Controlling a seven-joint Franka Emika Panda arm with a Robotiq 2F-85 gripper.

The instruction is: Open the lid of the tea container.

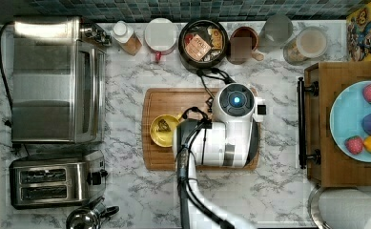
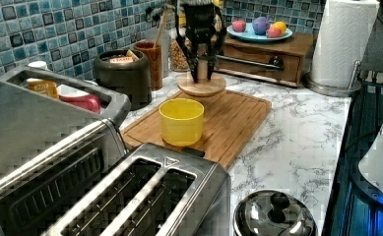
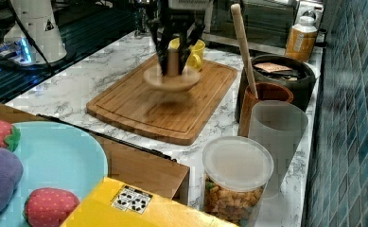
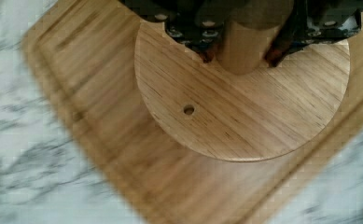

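Note:
The tea container [image 1: 182,48] is a wide black tub at the back of the counter, standing uncovered with red and tan sachets showing inside; its dark wall [image 2: 123,78] [image 3: 293,87] stands beside the cutting board. Its lid [image 4: 244,116], a round wooden disc with a cylindrical knob, hangs low over the wooden cutting board [image 1: 154,102]. My gripper [image 4: 242,53] is shut on the knob, one finger on each side. The lid [image 2: 201,86] [image 3: 172,79] is level under the gripper [image 2: 201,69] [image 3: 173,61], well away from the tub.
A yellow cup [image 2: 180,120] stands on the board near the lid. A brown cup with a wooden spoon [image 3: 262,101], a white-topped jar [image 1: 160,34] and a cereal jar [image 3: 236,182] line the back wall. A toaster oven [image 1: 54,78], toaster [image 1: 54,183] and drawer unit [image 1: 345,129] flank the board.

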